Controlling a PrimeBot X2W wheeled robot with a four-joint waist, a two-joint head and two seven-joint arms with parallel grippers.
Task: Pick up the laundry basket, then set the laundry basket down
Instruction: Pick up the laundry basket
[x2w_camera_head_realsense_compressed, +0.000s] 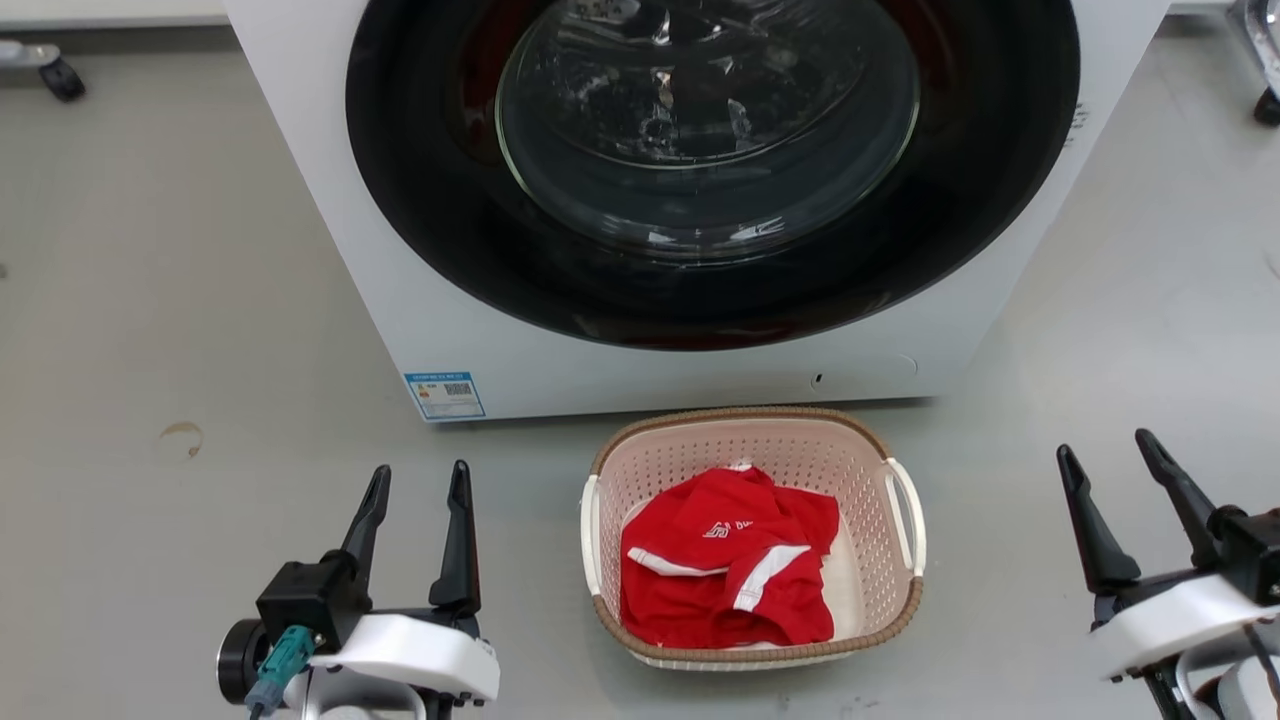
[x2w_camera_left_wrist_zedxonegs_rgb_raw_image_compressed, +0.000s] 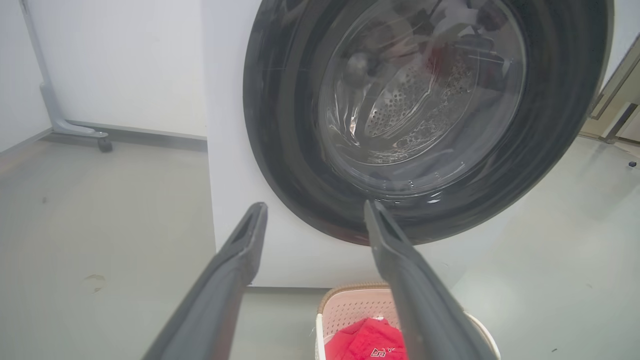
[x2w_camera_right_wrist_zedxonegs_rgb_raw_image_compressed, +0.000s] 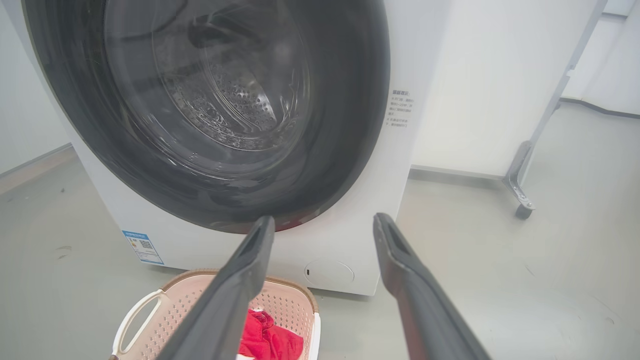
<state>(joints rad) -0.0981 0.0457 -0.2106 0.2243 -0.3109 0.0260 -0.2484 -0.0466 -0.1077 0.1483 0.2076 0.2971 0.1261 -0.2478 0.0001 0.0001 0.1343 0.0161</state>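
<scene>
The pale pink laundry basket (x2w_camera_head_realsense_compressed: 870, 590) with a brown woven-look rim and white side handles sits on the grey floor just in front of the washer, holding a red garment (x2w_camera_head_realsense_compressed: 725, 570). My left gripper (x2w_camera_head_realsense_compressed: 418, 483) hovers open to the basket's left, well apart from it. To the basket's right, also apart, my right gripper (x2w_camera_head_realsense_compressed: 1105, 448) is open too. In the left wrist view the basket (x2w_camera_left_wrist_zedxonegs_rgb_raw_image_compressed: 350, 310) shows at the bottom between and beside my left gripper (x2w_camera_left_wrist_zedxonegs_rgb_raw_image_compressed: 316, 210) fingers. In the right wrist view the basket (x2w_camera_right_wrist_zedxonegs_rgb_raw_image_compressed: 170, 310) lies low left of my right gripper (x2w_camera_right_wrist_zedxonegs_rgb_raw_image_compressed: 325, 222).
The white front-loading washer (x2w_camera_head_realsense_compressed: 480, 330) with its dark round door shut stands directly behind the basket. A caster leg (x2w_camera_head_realsense_compressed: 45, 65) is at the far left and another (x2w_camera_right_wrist_zedxonegs_rgb_raw_image_compressed: 520, 195) beyond the washer's right side. Bare grey floor (x2w_camera_head_realsense_compressed: 150, 300) surrounds both arms.
</scene>
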